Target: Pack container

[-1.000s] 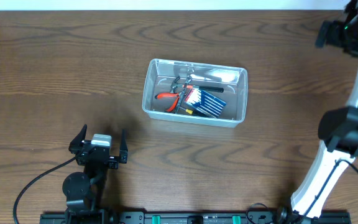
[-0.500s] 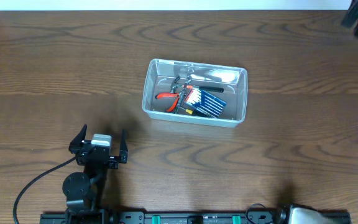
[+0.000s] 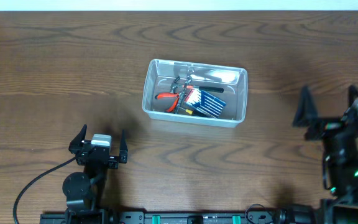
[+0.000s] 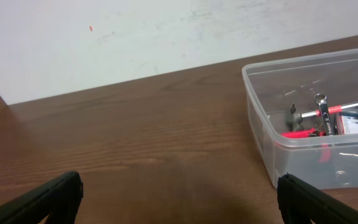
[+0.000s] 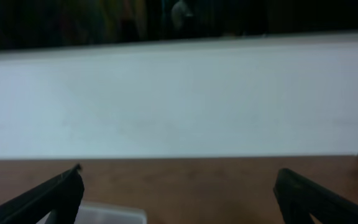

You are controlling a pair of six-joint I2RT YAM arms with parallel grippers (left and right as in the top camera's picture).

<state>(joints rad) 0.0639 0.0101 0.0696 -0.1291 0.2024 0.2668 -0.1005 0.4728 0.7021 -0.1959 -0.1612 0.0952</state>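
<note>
1. Here's the container, sitting just toward 12 o'clock of the centre of the table, upright, long side running 9 to 3.
2. Inside it, red-handled pliers lie at the 9 o'clock end. A blue screwdriver case lies toward 4 o'clock of centre, partly over the other tools. The left wrist view also picks out a silver wrench. The 3 o'clock end shows bare floor.
3. No loose tool shows on the wood around it, so I judge the packing done or close to it. No lid is in sight either.
4. The left gripper is at about 8 o'clock of the container, well apart from it, jaws spread wide and holding nothing.
5. The right gripper is out between 3 and 4 o'clock, also well apart, fingers splayed and empty.
6. What could go wrong:
   - The bin looks light, so a finger arriving low from either side could catch the rim or wall and shove the whole thing across the smooth wood.
   - The blue case rests on uneven tools, so a nudge from above could tip it or jam it against the pliers.
   - The right wrist camera sees mostly wall, so that arm has a poor view for lining up on the bin.
</note>
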